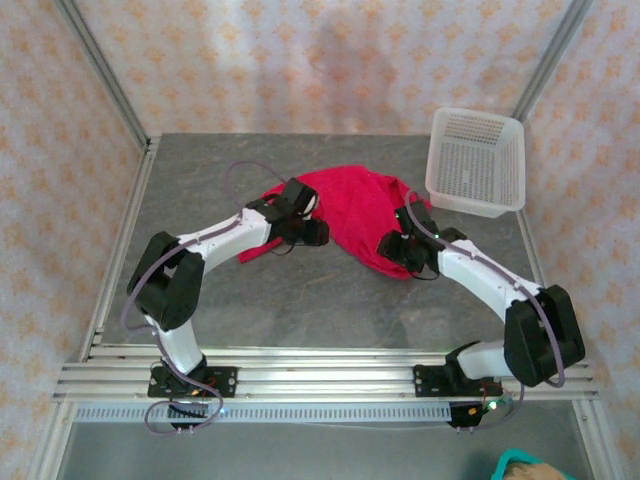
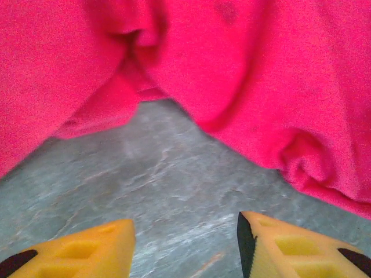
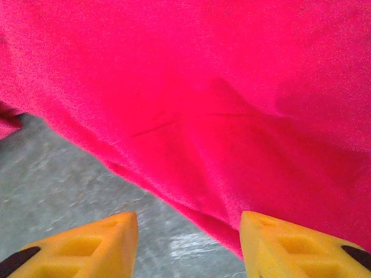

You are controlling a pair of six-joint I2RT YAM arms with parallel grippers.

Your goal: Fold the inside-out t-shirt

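Grey marbled table (image 1: 300, 295) between pale patterned fabric walls (image 1: 300, 60), aluminium corner posts (image 1: 104, 70).

One red t-shirt (image 1: 355, 205) out there, one white basket (image 1: 478, 160), one grey table (image 1: 300, 290), two robot arms: left arm (image 1: 215, 238), right arm (image 1: 480, 272)

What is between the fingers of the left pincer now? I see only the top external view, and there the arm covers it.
Observer: Nothing. On the left wrist view the left pincer stands open, with bare table between its fingers.
Operator: And the right one?
Observer: The right pincer is open too; the edge of the t-shirt reaches one finger, but it is not gripped.
Operator: Does the cloth lie flat before the left pincer?
Observer: No, it is bunched there in soft folds.
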